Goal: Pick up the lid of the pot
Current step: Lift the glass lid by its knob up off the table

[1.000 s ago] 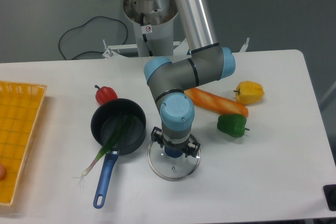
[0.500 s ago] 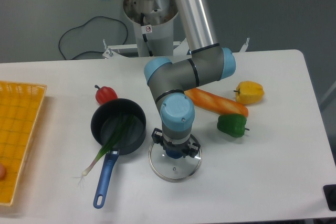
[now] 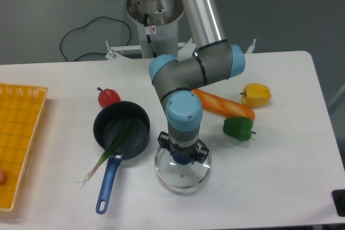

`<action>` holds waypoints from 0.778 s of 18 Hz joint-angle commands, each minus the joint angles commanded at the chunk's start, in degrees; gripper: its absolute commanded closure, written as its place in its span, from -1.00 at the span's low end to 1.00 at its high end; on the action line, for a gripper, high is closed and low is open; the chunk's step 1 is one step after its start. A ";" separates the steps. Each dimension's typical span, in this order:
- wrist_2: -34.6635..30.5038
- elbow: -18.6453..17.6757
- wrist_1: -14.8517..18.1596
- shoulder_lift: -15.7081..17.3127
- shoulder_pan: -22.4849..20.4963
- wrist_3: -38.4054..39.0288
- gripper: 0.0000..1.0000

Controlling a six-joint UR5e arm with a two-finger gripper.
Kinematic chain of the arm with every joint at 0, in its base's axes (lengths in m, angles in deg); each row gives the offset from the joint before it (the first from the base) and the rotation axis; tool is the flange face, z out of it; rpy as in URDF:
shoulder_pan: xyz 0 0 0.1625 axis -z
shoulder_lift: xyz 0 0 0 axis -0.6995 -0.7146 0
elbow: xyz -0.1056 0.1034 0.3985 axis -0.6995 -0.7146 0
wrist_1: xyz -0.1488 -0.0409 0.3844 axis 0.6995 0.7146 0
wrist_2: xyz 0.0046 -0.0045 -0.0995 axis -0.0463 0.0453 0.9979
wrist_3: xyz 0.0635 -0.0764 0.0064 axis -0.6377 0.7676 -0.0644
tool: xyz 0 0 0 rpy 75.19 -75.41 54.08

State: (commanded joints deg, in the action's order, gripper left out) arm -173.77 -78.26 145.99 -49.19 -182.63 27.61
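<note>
And here's the fixed camera: the arm (image 3: pixel 175 87) reaches down from the top, and the pincer (image 3: pixel 182 148) is closed on the blue knob (image 3: pixel 182 159), a finger on either side! The knob belongs to the clear pot lid (image 3: pixel 186 178), out toward the near side of the white surface (image 3: pixel 264 192), just right of the black pan (image 3: pixel 99 127). Whether the lid's rim touches down, I cannot tell. Over in the pan, a green leek (image 3: pixel 110 152) lies across the rim, its white root end poking out left of the blue handle (image 3: pixel 107 187). Behind the pan sits a red vegetable (image 3: pixel 109 98), stem up. To the right, a long orange carrot (image 3: pixel 223 105) runs out from behind the arm, with a green pepper (image 3: pixel 239 128) near its end and a yellow pepper (image 3: pixel 256 95) farther back. And on the far left, an orange crate (image 3: pixel 21 133), cut off by the edge!
</note>
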 joint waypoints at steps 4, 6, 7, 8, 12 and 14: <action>0.00 0.09 5.01 2.90 -1.15 -3.78 0.19; -0.09 0.09 5.99 4.30 -1.15 -6.94 0.19; -0.09 0.09 5.99 4.83 -1.23 -8.44 0.19; -0.09 0.00 6.08 5.19 -1.41 -9.67 0.19; -0.18 -0.96 7.92 8.17 -2.46 -15.73 0.18; -0.18 -1.58 8.54 9.14 -2.73 -16.28 0.18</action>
State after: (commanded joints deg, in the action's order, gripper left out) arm -173.94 -79.84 154.53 -40.05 -185.36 11.34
